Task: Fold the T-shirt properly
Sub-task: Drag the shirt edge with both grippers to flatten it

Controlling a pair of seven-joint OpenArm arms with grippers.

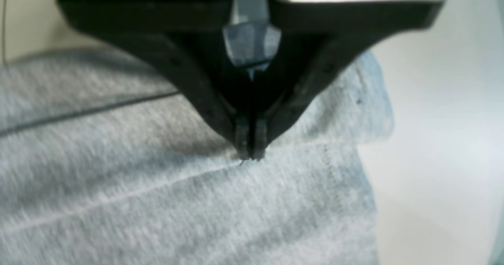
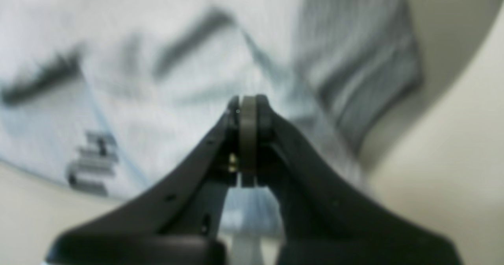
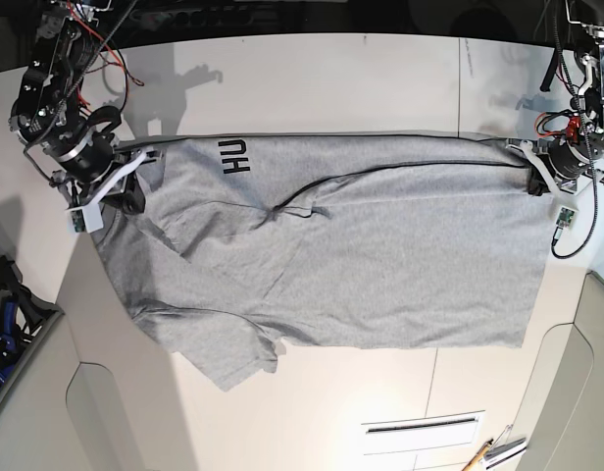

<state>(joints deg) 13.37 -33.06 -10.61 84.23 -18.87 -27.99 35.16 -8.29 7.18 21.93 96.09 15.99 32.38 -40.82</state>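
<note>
The heather-grey T-shirt (image 3: 341, 255) lies spread across the white table, its far edge folded over so the black letters "HU" (image 3: 233, 155) show. One sleeve (image 3: 228, 358) points toward the front. My left gripper (image 1: 250, 154) is shut, pinching a folded edge of the shirt (image 1: 157, 186) at its hem corner; in the base view it sits at the shirt's right far corner (image 3: 534, 177). My right gripper (image 2: 248, 103) is shut with a thin strip of cloth between its tips, over blurred shirt fabric (image 2: 157, 80); in the base view it is at the left far corner (image 3: 135, 191).
The white table (image 3: 331, 88) has seams and a cut-out slot (image 3: 420, 429) near the front. Small tools (image 3: 493, 453) lie at the front right. Blue items (image 3: 3, 324) sit off the left edge. Cables hang on both arms.
</note>
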